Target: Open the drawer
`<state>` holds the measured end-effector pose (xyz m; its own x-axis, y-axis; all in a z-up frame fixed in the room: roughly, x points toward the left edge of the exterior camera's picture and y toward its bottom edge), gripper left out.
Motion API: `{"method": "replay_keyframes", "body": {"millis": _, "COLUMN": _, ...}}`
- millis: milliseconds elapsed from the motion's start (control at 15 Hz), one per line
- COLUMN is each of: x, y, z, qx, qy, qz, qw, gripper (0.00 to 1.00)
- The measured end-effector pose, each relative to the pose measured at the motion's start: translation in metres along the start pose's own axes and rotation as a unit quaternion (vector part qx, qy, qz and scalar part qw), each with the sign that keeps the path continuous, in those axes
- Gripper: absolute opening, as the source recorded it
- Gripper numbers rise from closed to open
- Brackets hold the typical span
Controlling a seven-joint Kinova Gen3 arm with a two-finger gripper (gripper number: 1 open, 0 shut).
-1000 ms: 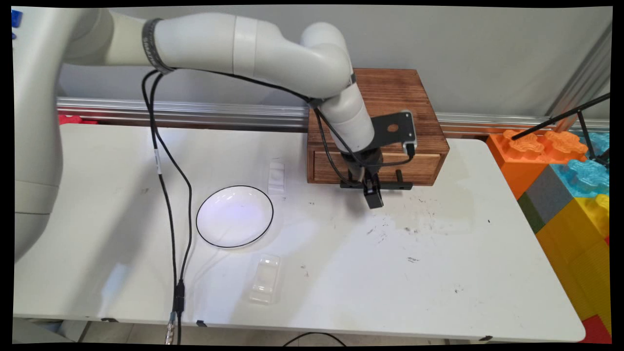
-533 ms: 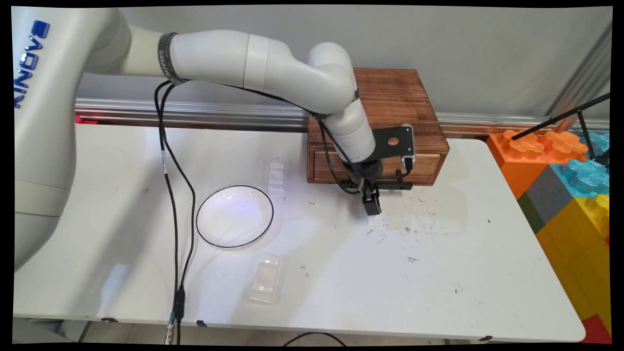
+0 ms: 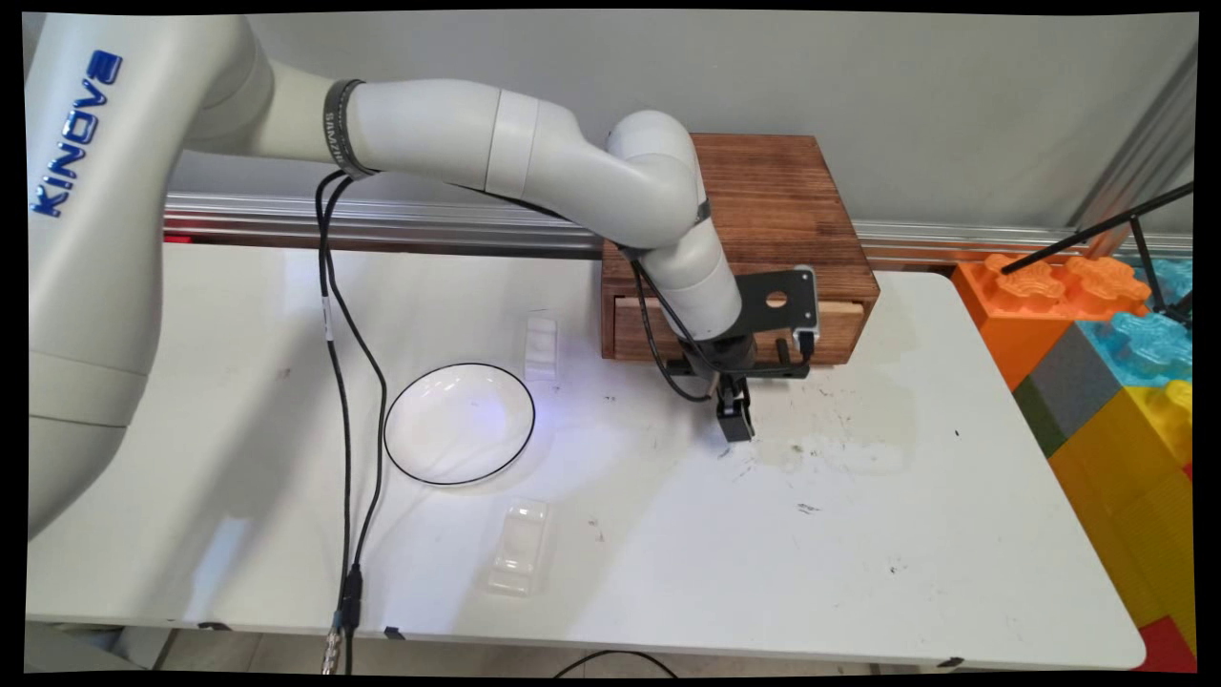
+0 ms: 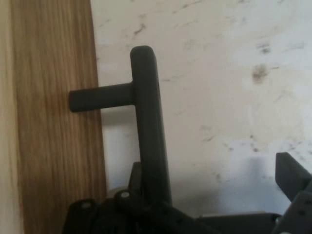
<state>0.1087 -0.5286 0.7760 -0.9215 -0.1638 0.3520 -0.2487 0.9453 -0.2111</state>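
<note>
Since one second earlier, I saw the gripper (image 3: 735,423) lower slightly; its fingers stood wide apart around the drawer's handle (image 4: 146,141), with the wooden drawer box (image 3: 763,205) directly behind it.

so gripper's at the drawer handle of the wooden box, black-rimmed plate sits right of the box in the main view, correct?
Not quite. The gripper is at the drawer handle of the wooden box, but the black-rimmed plate lies left of the box, as the main view shows.
</note>
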Motion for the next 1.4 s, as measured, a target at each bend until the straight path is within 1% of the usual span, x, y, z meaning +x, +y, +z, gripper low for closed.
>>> {"method": "replay_keyframes", "body": {"millis": 533, "x": 0.000, "y": 0.034, "z": -0.002, "qx": -0.024, "qy": 0.012, "qz": -0.005, "qw": 0.9996, "gripper": 1.00}}
{"method": "replay_keyframes", "body": {"millis": 1000, "x": 0.001, "y": 0.078, "z": -0.011, "qx": -0.049, "qy": 0.031, "qz": -0.015, "qw": 0.9982, "gripper": 1.00}}
{"method": "replay_keyframes", "body": {"millis": 1400, "x": 0.004, "y": 0.112, "z": -0.020, "qx": -0.065, "qy": 0.046, "qz": -0.022, "qw": 0.9966, "gripper": 1.00}}
